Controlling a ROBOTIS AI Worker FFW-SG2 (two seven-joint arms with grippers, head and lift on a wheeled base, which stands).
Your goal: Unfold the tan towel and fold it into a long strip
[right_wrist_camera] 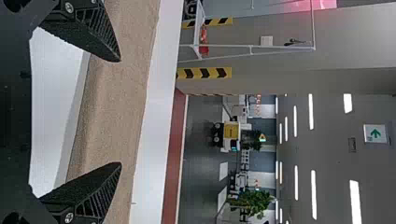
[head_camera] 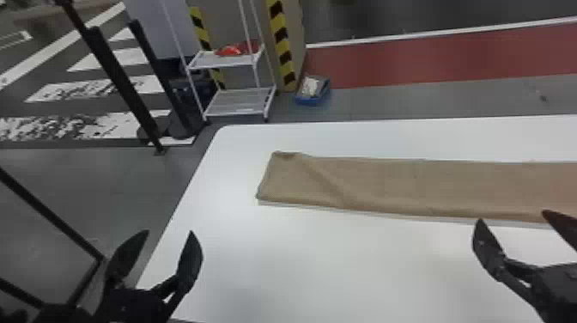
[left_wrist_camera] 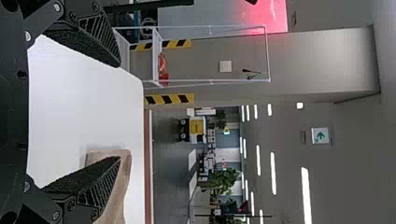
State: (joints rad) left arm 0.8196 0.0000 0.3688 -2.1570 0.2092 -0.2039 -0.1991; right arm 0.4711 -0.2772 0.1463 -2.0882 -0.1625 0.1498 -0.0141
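Observation:
The tan towel [head_camera: 408, 184] lies on the white table as a long strip running off the right edge of the head view, with a diagonal crease near its left end and one corner slightly turned. My left gripper [head_camera: 169, 234] stands open over the table's left edge, short of the towel. At the right, my right gripper [head_camera: 511, 217] is open close to the towel's near edge, holding nothing. In the left wrist view, my left gripper [left_wrist_camera: 116, 112] has wide-apart fingers, and the towel [left_wrist_camera: 122, 186] is beyond one of them. The right wrist view has the towel [right_wrist_camera: 112, 107] stretching beyond my open right gripper [right_wrist_camera: 120, 112].
The white table [head_camera: 326, 266] has a rounded far-left corner. Past it on the floor are a white shelf rack [head_camera: 240, 103], a blue bin [head_camera: 313, 99] and black posts [head_camera: 124, 86] at the left.

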